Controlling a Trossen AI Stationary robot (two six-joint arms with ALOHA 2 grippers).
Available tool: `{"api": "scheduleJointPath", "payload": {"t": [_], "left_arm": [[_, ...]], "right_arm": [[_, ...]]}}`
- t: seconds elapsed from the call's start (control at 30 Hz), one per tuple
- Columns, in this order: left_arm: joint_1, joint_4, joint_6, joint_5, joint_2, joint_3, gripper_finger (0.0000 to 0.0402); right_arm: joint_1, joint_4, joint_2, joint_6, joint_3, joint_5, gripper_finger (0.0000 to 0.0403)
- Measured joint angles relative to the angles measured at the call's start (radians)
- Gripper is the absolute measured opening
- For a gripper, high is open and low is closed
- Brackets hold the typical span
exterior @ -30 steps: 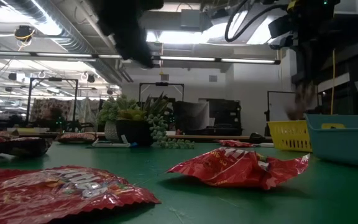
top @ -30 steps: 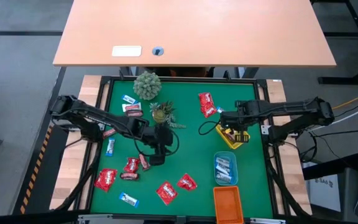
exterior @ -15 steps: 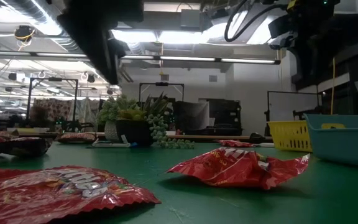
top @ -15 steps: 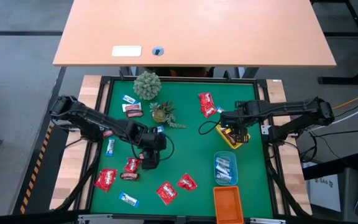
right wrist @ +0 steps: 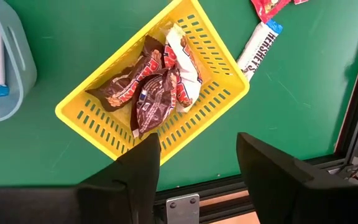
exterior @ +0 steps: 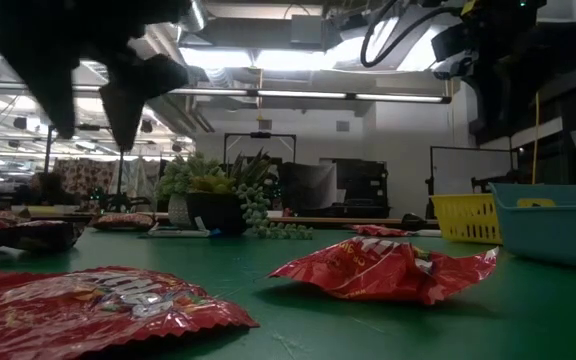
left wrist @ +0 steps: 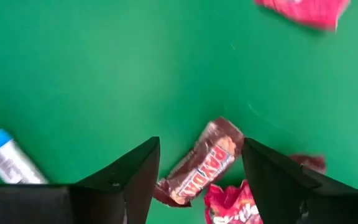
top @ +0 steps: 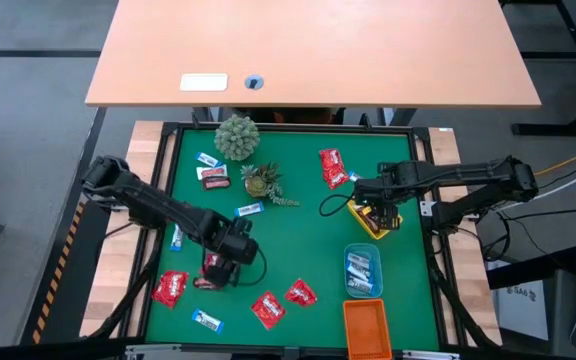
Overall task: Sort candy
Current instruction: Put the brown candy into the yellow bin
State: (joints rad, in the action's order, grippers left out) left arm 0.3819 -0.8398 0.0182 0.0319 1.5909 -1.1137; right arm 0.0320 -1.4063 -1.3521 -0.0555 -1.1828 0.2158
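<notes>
Two arms share the green mat (top: pixel 298 230): the right gripper (top: pixel 380 213) hangs with empty, parted fingers above the yellow tray (right wrist: pixel 157 87) of brown bars, while the left gripper (left wrist: pixel 199 171) spreads wide over a brown mini bar (left wrist: pixel 197 165). A red packet (left wrist: pixel 238 205) touching the bar could get pinched along with it.

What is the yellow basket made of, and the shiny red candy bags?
The yellow basket looks like stiff moulded plastic: one even colour, with neat rows of slots in its walls and floor. The red candy packet looks like thin glossy foil or plastic film: it is crinkled, catches the light, and has crimped ends.
</notes>
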Motion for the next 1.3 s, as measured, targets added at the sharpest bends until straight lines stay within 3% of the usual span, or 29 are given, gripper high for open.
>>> {"api": "scheduleJointPath", "payload": {"t": [0.37,0.93,1.3], "left_arm": [[0.04,-0.017,-0.186,0.007,0.138,0.0,0.022],[0.039,-0.049,-0.265,0.013,0.249,0.0,0.0218],[0.039,-0.021,-0.256,0.018,0.248,0.0,0.0137]], "right_arm": [[0.0,0.01,0.0,0.0,0.0,-0.002,0.0211],[0.0,0.03,0.0,0.001,0.0,-0.045,0.0211],[0.0,0.11,0.0,0.002,0.0,-0.089,0.0211]]}}
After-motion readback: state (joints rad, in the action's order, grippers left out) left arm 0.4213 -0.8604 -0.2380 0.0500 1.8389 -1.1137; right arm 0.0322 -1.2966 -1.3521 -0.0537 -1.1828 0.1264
